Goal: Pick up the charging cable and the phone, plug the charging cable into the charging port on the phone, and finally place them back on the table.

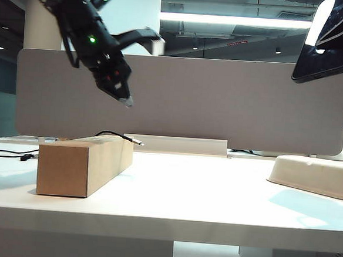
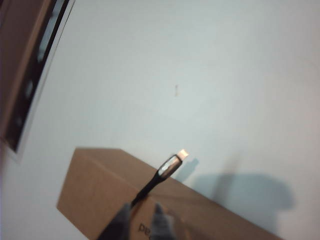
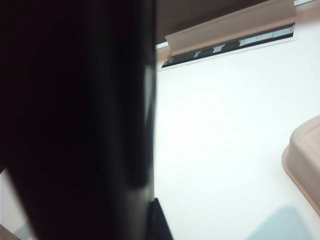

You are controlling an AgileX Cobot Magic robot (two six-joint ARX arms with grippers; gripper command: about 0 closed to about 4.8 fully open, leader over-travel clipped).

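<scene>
Nearest: thick pale front edge of the table (image 1: 164, 228), with a smooth white top, matte, faintly shadowed.

On its left part, a cardboard box (image 1: 81, 163): long plain brown block with sharp corners, one end turned toward the camera.

Along the box's top, the charging cable (image 1: 115, 134): thin black flexible cord. Arches slightly, then ends in a short dark sleeve with a small pale metal plug (image 2: 183, 153) that juts past the box's edge over the table. Trails off the far left of the table as a thin black line.

High above the box, well clear of the cord, the left gripper (image 1: 125, 100): black and angular, with a green light on its body, pointing down and to the right. In the left wrist view, blurred grey fingertips (image 2: 120, 222) a little apart with the box showing through the gap; nothing held.

At the upper right of the exterior view, the phone (image 1: 328, 39): flat, glossy black slab with rounded corners, tilted, high off the table, mirroring a ceiling light. Fills much of the right wrist view as a dark smooth face with a soft sheen down one long edge. Right gripper (image 3: 150, 227) closed on it, mostly hidden behind it. Port not visible.

Below the phone, on the table's right, a cream shallow tray (image 1: 315, 174) with rounded walls and a dull moulded surface.

Behind everything, a grey fabric divider (image 1: 220, 102), wide, with rounded corners.
</scene>
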